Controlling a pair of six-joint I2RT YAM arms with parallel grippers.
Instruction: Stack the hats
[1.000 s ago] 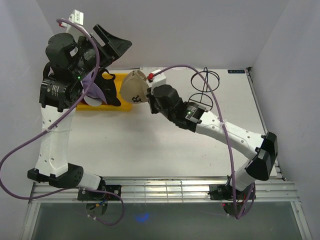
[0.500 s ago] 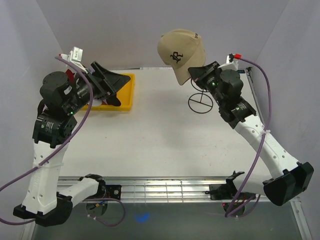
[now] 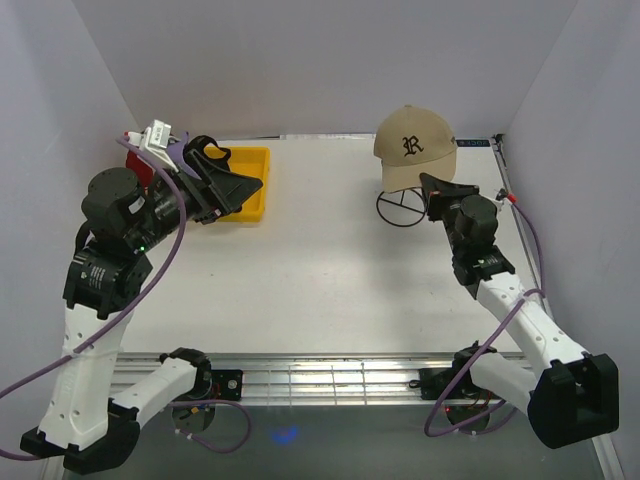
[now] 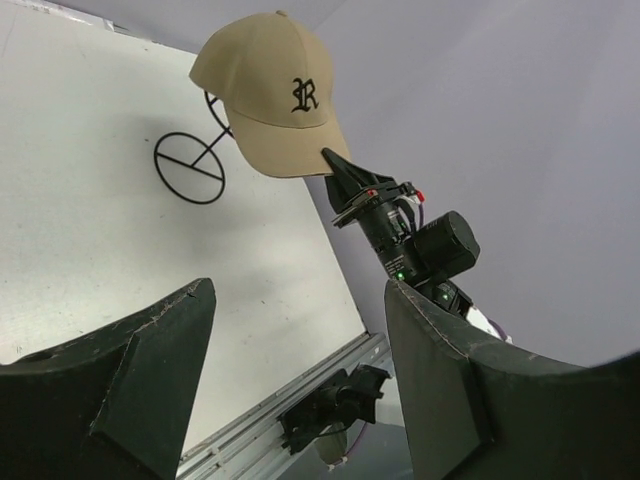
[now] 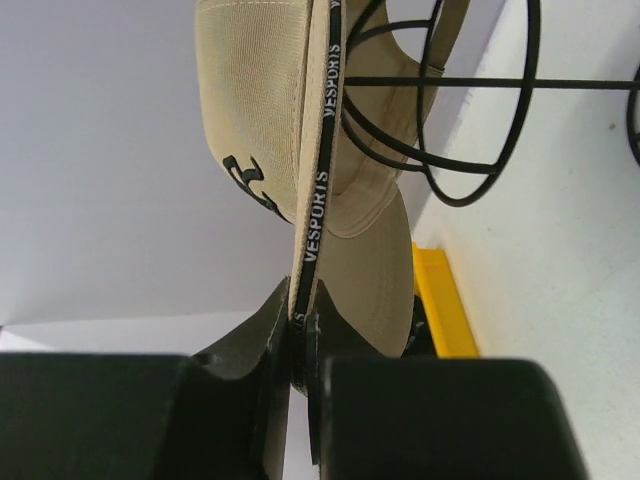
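The tan cap (image 3: 415,146) is being lowered onto a black wire stand (image 3: 399,209) at the far right of the white table (image 3: 320,290), close to the back wall. Its crown is coming down over the stand's rounded wire top. The black embroidered letter R on the front faces the top camera, and the curved brim slants down toward the right arm.

The right gripper (image 3: 437,186) reaches up to that brim from the near side. In the right wrist view its jaws are pressed together on the cap's edge. A narrow black band lettered VESPORTS in white runs down the edge and into the pinch. The tan underside of the brim lies just beside the fingers (image 5: 275,330).

The left gripper (image 4: 298,300) hangs in the air at the far left of the table, above the yellow plastic tray (image 3: 256,154) and touching nothing. Its jaws are spread wide with nothing between them. In the left wrist view they frame the cap and the right gripper across the table.

The left arm covers most of the tray, so its contents cannot be made out.
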